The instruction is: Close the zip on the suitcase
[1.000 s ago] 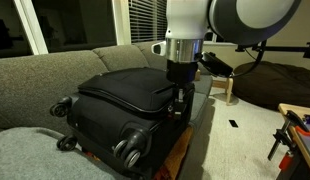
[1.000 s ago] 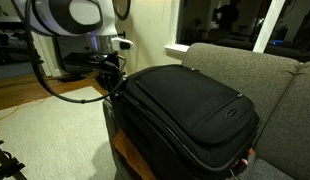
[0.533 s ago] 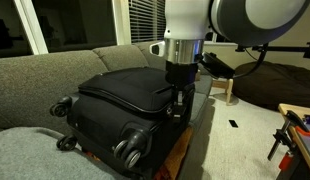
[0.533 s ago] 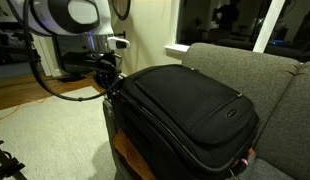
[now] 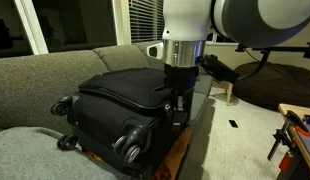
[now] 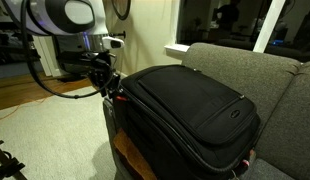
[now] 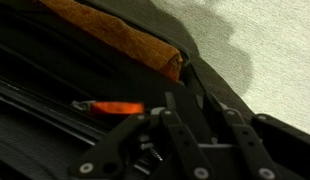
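We see the suitcase (image 5: 125,85) lying flat on the grey sofa (image 5: 35,75). The zip (image 5: 125,104) runs round the suitcase's lid edge. The gripper (image 5: 178,105) is down at the suitcase's side near its wheels, against that edge. The wrist view shows that the jaws are spread, not pinching.

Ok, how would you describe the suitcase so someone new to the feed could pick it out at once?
Find the grey sofa in an exterior view; the suitcase lies flat on it. It is the boxy black fabric case with silver-hubbed wheels, unlike the shapeless dark beanbag farther back.
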Tool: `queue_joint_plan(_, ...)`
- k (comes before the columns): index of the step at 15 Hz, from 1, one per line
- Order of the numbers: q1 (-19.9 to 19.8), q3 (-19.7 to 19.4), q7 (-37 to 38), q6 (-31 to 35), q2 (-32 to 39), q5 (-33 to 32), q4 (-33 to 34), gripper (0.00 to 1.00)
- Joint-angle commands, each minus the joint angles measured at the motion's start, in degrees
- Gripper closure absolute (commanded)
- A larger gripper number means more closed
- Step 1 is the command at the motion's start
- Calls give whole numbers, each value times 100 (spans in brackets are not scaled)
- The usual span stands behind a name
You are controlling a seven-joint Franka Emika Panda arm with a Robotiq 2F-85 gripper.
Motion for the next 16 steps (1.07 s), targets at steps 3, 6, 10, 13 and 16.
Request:
queue_joint_plan(3,372,13,506,73,-9,-127,-81,19)
queue_joint_plan(6,321,71,280,-13,26,11,3,25)
queue_joint_plan(10,320,69,281,-13,27,10,3,19)
queue_joint_plan(13,320,69,281,-13,27,10,3,19)
queue_joint_plan(16,320,69,282,-13,28,10,3,19)
